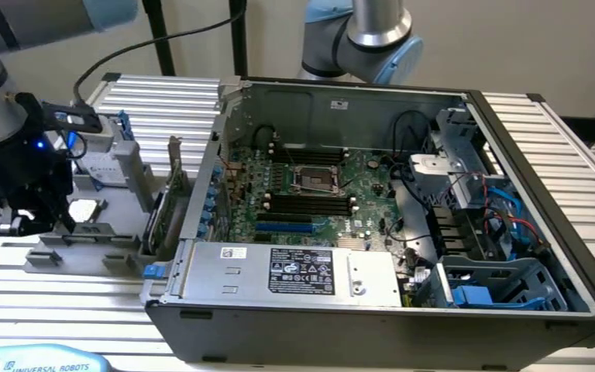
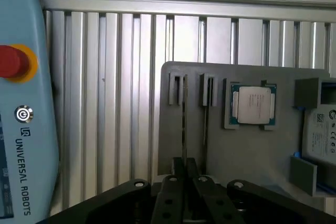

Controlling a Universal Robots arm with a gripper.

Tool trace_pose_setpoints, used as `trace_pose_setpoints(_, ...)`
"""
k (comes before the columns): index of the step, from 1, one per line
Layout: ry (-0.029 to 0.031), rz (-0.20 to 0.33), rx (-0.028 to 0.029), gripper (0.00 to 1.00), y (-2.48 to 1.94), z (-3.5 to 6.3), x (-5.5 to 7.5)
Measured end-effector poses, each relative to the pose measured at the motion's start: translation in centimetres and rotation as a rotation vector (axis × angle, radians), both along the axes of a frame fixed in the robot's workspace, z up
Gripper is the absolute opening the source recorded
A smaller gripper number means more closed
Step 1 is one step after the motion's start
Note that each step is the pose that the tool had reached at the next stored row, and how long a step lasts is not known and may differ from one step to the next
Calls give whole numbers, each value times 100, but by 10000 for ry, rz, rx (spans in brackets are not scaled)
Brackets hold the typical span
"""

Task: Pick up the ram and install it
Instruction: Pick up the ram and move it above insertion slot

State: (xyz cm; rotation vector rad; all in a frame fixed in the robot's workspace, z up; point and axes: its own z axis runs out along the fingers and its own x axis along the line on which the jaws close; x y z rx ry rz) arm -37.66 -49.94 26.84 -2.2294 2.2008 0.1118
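The ram (image 2: pixel 184 114) hangs on edge above its slot in the grey holder (image 2: pixel 252 156), seen as a thin dark line. My gripper (image 2: pixel 185 170) sits at the stick's near end, and its black fingers (image 2: pixel 176 174) are shut on the ram from both sides. A second thin stick (image 2: pixel 206 121) stands in the neighbouring slot, free of the gripper. In the exterior view the gripper (image 1: pixel 37 221) hangs low over the holder (image 1: pixel 80 257) at that view's left, outside the open computer case (image 1: pixel 380 310). The black memory slots (image 1: pixel 308 204) lie on the motherboard inside the case.
A square silver processor chip (image 2: pixel 253 105) rests in the holder beside the sticks. An upright card with a metal bracket (image 1: pixel 170 194) stands between the holder and the case wall. A blue teach pendant (image 2: pixel 21 103) lies on the ribbed table. A second arm's base (image 1: pixel 365 39) rises behind the case.
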Motion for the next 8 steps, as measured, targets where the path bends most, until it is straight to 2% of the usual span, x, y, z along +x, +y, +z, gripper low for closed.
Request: trace_pose_setpoints(8,7,195,57,13,0,362,150)
